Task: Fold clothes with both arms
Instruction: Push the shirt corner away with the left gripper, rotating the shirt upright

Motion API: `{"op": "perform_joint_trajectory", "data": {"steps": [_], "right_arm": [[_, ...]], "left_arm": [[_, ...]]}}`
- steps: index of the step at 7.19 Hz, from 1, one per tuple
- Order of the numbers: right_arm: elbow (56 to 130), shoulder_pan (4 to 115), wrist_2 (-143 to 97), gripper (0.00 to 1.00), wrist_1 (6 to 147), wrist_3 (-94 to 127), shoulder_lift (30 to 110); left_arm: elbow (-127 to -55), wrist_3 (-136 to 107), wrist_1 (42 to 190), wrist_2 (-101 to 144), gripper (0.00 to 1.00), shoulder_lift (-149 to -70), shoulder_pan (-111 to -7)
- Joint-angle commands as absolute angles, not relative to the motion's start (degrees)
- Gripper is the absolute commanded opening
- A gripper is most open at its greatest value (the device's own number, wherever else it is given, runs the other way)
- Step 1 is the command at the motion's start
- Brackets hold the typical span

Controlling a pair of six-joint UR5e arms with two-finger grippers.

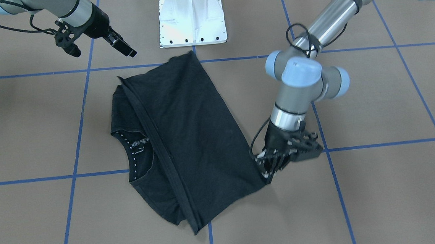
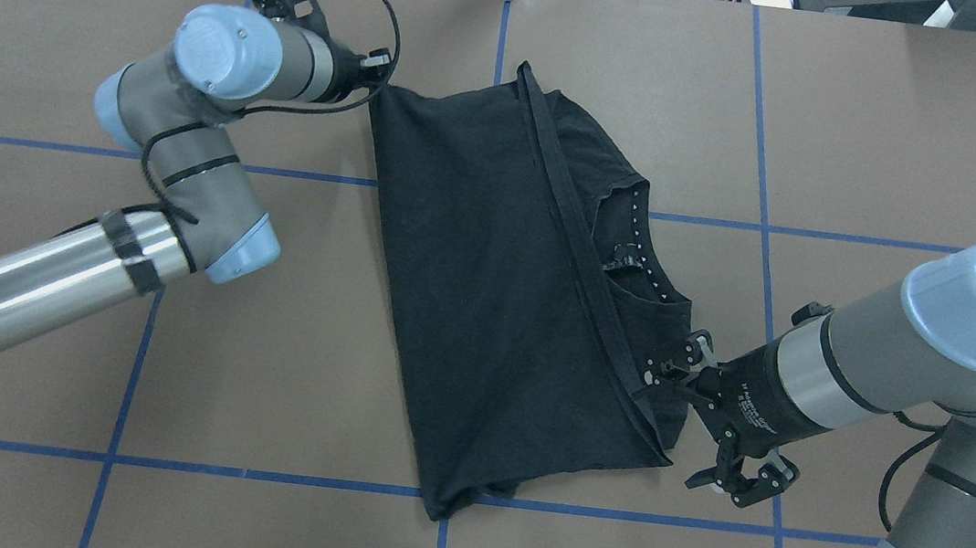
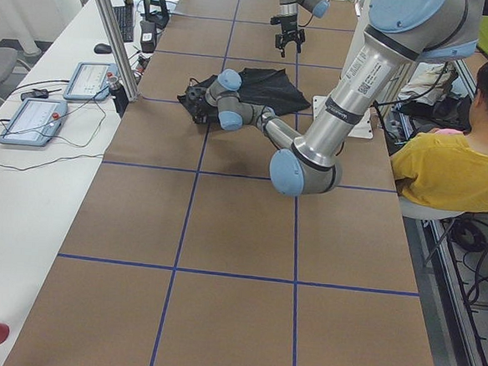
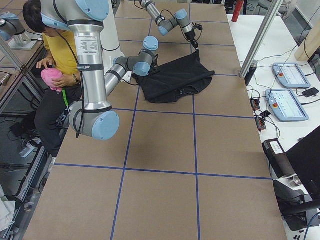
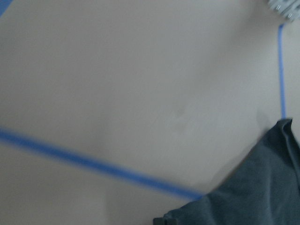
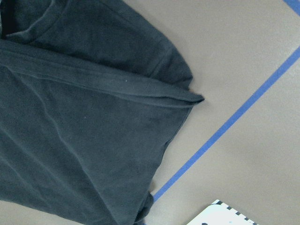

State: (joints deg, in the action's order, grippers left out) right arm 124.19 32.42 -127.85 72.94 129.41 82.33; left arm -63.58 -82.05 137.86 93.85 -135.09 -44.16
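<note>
1. The black T-shirt (image 1: pixel 187 131) lies half-folded just in front of the white base (image 1: pixel 192 20), collar exposed.
2. The left gripper (image 1: pixel 268 170) meets a corner away from the base, likely for the next fold; it grips the cloth.
3. The right gripper (image 1: pixel 126 50) hovers beside the base, seemingly waiting; its fingers stand wide open.

We see two jointed arms, the left arm (image 2: pixel 190 185) and the right arm (image 2: pixel 864 363): grey housings, polished silver tubes, light-blue joint caps (image 2: pixel 224 51), looping black cables, black bands round the left tube, small white lettering on the right wrist
</note>
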Motion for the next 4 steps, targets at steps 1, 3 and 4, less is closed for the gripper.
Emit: {"op": "perform_joint_trajectory", "data": {"steps": [1,3,4], "right_arm": [[124.2,34.9,-127.3,1.00,72.9,127.7,81.5],[124.0,35.2,-125.7,1.00,72.9,125.3,81.6],[123.6,33.7,-122.9,1.00,72.9,123.9,81.4]], "left_arm": [[-42.4,-79.6,147.9,93.9,0.00,-147.8,-47.0],[-30.3,-78.8,154.2,93.8,0.00,-154.3,-47.0],[-29.8,-77.4,154.3,93.8,0.00,-154.9,-47.0]]}}
